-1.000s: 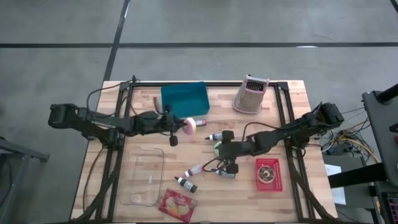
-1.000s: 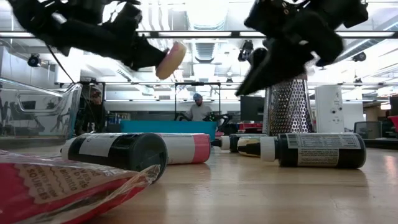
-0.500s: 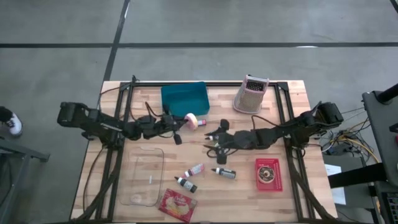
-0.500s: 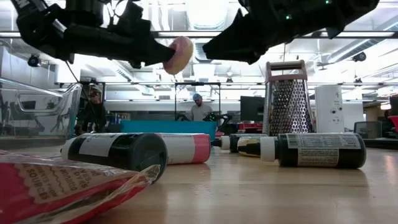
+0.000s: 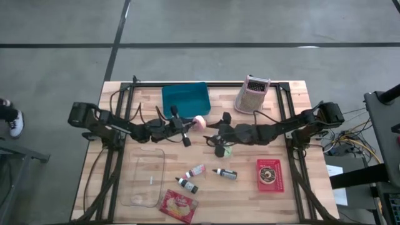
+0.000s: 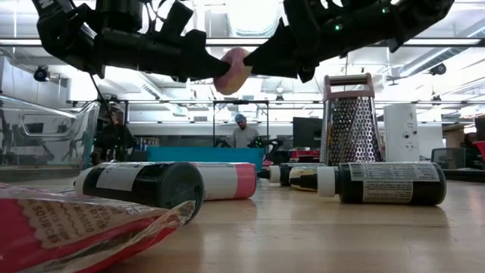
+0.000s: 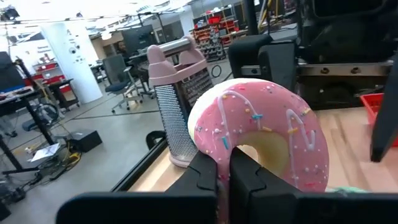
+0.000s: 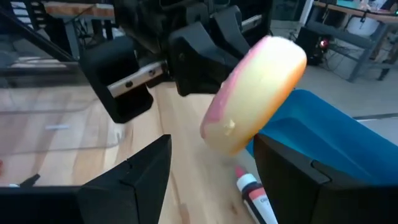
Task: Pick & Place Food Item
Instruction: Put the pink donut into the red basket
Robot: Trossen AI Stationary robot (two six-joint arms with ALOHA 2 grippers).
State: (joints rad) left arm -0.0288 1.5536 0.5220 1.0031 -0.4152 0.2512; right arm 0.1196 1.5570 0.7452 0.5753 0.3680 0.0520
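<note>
A pink-iced donut [image 5: 200,121] hangs in the air over the middle of the table, just in front of the teal bin [image 5: 184,97]. My left gripper [image 5: 191,126] reaches in from the table's left and is shut on it. The donut also shows in the low view [image 6: 233,70]. My right gripper [image 5: 213,130] comes from the table's right, open. In the right wrist view its two fingers [image 8: 134,180] stand apart with the donut [image 8: 255,93] just ahead between them. I cannot tell whether they touch it. My left gripper pinches the donut's ring at its near rim [image 7: 219,144] between its two fingers [image 7: 205,177], one on the iced face and one on the plain face. The fingers come level from the table's left. The donut stands on edge, lifted clear of the table.
A metal grater [image 5: 252,95] stands at the far right. A glass dish [image 5: 147,178], a red packet [image 5: 178,206], three small bottles [image 5: 195,170] and a red tray [image 5: 270,174] lie toward the near edge. A small green thing [image 5: 226,150] lies under my right arm.
My left gripper has carried the donut toward the table's right, keeping it clear of the table. My right gripper has risen from beside the bottles and gone toward the far edge and the left, up to the donut, and stayed open.
</note>
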